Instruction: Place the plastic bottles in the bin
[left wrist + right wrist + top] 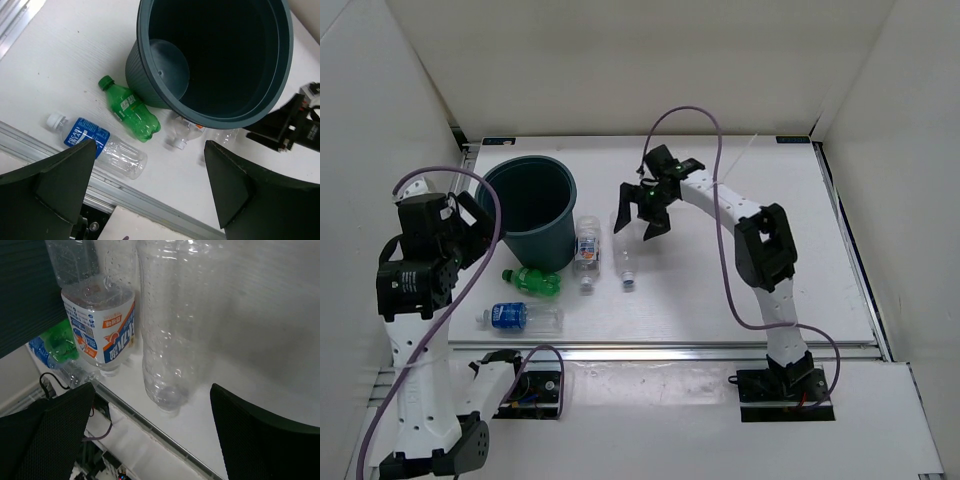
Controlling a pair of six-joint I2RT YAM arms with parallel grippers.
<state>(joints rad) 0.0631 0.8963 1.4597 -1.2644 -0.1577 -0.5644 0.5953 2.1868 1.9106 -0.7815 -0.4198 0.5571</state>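
The dark teal bin stands upright at the back left, and all the plastic bottles lie on the table in front of it or to its right. A green bottle and a blue-labelled clear one lie at the front left. A white-red labelled bottle and a nearly plain one lie to the bin's right. My left gripper hangs open and holds nothing, high over the bin's left side. My right gripper is open just above the plain bottle, its fingers on either side of the bottle's base without touching it.
The table's metal front rail runs just in front of the blue-labelled bottle. White walls close the space at the back and both sides. A purple cable loops along the right arm.
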